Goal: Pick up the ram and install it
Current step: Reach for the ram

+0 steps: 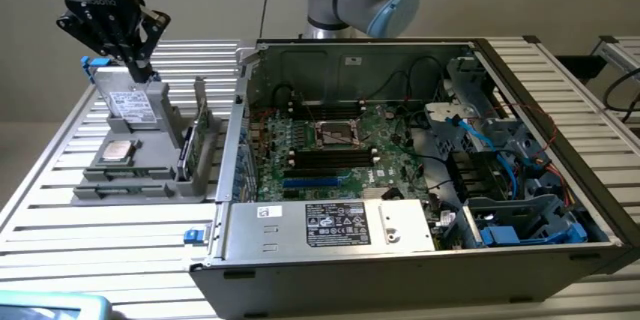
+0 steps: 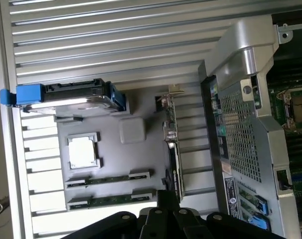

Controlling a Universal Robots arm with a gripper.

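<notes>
The open computer case point(image 1: 300, 279) stands just beside the grey parts tray point(image 2: 141, 164). To pick well, I think the gripper point(image 1: 135, 65) should open, turn along the stick's long edges and take it near the middle (so it lifts level). The ram point(image 2: 108, 178) stands on its long edge in a tray groove, in front of the CPU point(image 2: 83, 152), well apart from the gripper, which hangs closed and empty over the hard drive point(image 1: 130, 103).
</notes>
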